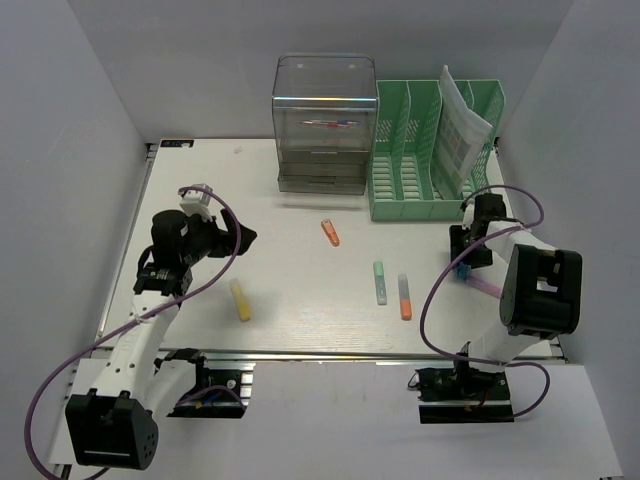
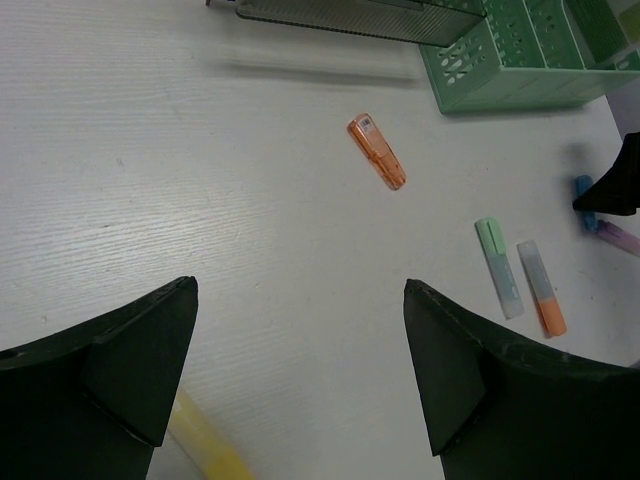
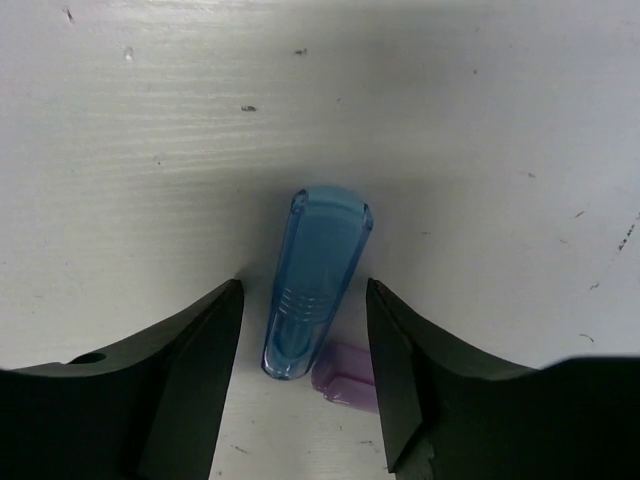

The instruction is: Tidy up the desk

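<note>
The off-white desk has several highlighters lying on it. My right gripper is open and low over the desk. Its jaws stand either side of a blue highlighter without touching it, and a purple highlighter lies just to the right of it. My left gripper is open and empty above the left part of the desk. A yellow highlighter lies just below it and shows in the left wrist view. A short orange highlighter, a green one and a second orange one lie mid-desk.
A clear plastic drawer unit stands at the back centre. A green slotted file rack beside it holds a printed booklet. Grey walls close in on three sides. The metal rail runs along the front edge.
</note>
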{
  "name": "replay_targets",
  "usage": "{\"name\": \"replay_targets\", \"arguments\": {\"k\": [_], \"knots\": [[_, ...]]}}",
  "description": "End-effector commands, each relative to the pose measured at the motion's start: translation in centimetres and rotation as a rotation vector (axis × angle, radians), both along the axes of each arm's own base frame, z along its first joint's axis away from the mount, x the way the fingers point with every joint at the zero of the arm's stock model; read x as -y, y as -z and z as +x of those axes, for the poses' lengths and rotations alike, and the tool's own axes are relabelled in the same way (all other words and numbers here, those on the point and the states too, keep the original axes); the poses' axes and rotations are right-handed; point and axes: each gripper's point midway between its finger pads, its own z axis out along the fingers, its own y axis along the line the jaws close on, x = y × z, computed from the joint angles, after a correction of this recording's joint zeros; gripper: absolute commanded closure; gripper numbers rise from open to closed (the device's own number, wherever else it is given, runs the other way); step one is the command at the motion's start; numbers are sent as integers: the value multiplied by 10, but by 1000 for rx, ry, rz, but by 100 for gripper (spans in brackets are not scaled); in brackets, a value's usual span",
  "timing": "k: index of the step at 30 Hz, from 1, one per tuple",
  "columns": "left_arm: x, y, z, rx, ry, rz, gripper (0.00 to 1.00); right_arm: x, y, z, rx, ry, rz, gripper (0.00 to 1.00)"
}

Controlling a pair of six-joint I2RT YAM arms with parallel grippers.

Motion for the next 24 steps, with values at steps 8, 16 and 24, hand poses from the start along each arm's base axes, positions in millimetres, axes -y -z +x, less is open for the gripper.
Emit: {"name": "replay_targets", "arguments": {"k": [8, 16, 24], "knots": [[4, -11, 3, 32, 26, 2, 6, -21, -15, 14, 76, -177, 87, 82], [12, -11, 1, 40, 76, -18, 6, -82, -81, 33, 206, -558, 213, 95], [24, -2, 0, 16, 152, -46, 6, -211, -163, 84, 392, -1064, 211, 96]]}}
